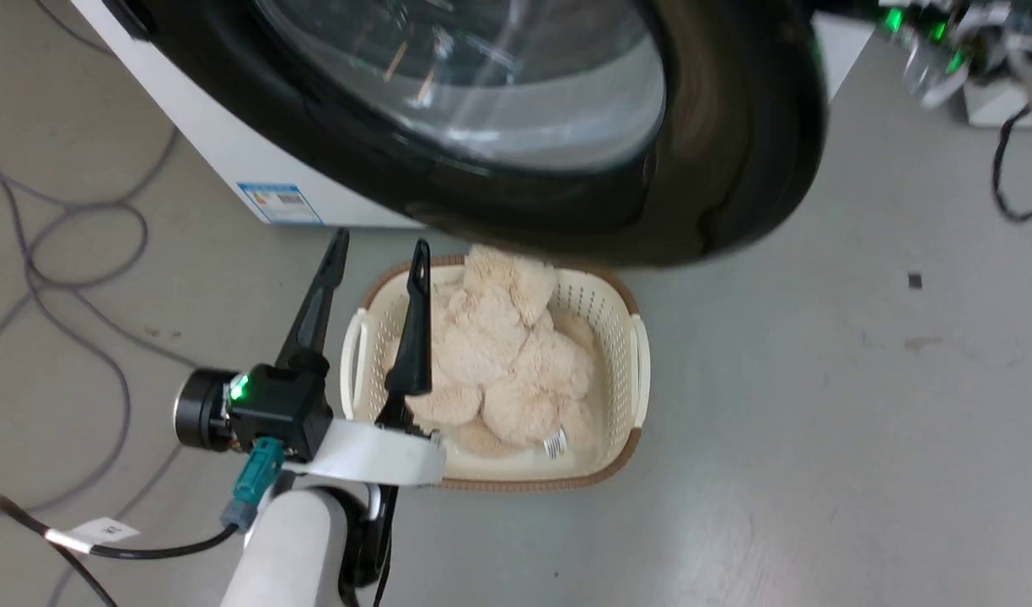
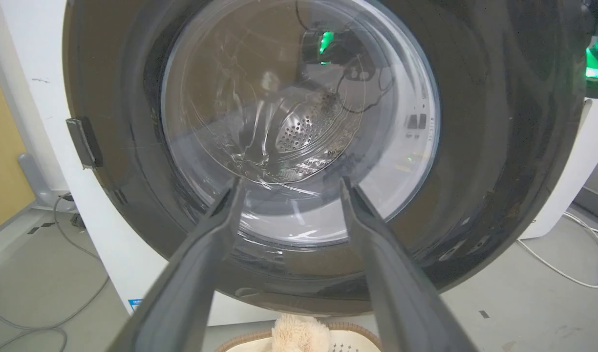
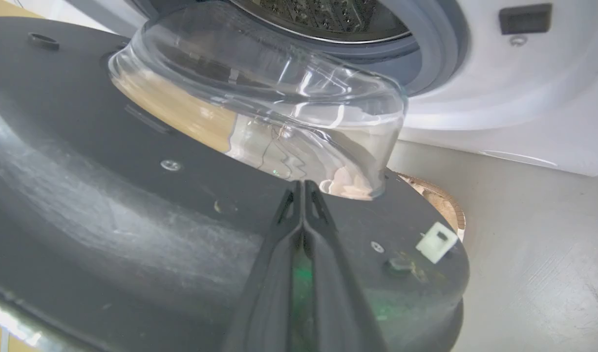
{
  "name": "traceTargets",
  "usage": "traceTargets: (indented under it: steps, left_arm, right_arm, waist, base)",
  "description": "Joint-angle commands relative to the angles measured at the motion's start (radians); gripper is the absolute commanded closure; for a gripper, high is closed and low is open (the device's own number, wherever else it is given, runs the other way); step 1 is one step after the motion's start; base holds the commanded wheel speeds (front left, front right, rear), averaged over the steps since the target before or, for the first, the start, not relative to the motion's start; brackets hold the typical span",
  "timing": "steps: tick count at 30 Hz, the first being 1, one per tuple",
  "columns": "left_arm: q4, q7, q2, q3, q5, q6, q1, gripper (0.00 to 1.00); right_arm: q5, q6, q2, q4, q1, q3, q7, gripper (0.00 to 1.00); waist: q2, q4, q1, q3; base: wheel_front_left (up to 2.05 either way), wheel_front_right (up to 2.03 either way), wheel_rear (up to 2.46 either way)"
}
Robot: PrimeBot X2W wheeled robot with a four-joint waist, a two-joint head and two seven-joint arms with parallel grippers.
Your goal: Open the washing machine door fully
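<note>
The washing machine door (image 1: 718, 152) looks heavy and stiff; push its matte back. Fingers: right gripper (image 3: 301, 188) clenched empty, left gripper (image 1: 381, 239) released.

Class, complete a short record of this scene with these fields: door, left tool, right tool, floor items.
door: washing machine door swung partly out from the washing machine
left tool: open, empty, fingers pointing at the door's glossy front
right tool: shut, empty, tips at the door's matte back
floor items: basket below the door's lower edge, holding a fluffy beige stuffed toy
</note>
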Motion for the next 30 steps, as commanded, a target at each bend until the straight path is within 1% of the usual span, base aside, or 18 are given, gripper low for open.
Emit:
traceTargets:
  steps: [1, 11, 19, 26, 30]
  left_arm:
    - [0.012, -0.005, 0.001, 0.006, 0.009, -0.006, 0.024, 0.00]
    - [0.066, -0.005, 0.001, 0.016, 0.025, -0.031, 0.106, 0.00]
    - [0.095, -0.005, 0.001, 0.024, 0.037, -0.047, 0.149, 0.00]
    - [0.118, -0.005, 0.004, 0.036, 0.047, -0.053, 0.193, 0.00]
    - [0.127, -0.005, 0.009, 0.046, 0.050, -0.054, 0.208, 0.00]
  right_arm:
    - [0.016, 0.001, 0.005, -0.015, 0.052, 0.002, 0.016, 1.00]
    - [0.056, 0.001, 0.022, -0.091, 0.228, -0.002, 0.066, 1.00]
    - [0.070, 0.001, 0.045, -0.162, 0.333, 0.000, 0.094, 1.00]
    - [0.078, 0.001, 0.082, -0.246, 0.443, 0.006, 0.121, 1.00]
    - [0.085, 0.001, 0.107, -0.290, 0.492, 0.005, 0.132, 1.00]
  waist:
    - [0.0000, 0.006, 0.0000, -0.035]
    - [0.0000, 0.018, 0.0000, -0.141]
    - [0.0000, 0.023, 0.0000, -0.194]
    - [0.0000, 0.031, 0.0000, -0.245]
    - [0.0000, 0.035, 0.0000, -0.256]
  base:
    - [0.00, 0.00, 0.00]
    - [0.00, 0.00, 0.00]
    - [0.00, 0.00, 0.00]
    - [0.00, 0.00, 0.00]
    - [0.00, 0.00, 0.00]
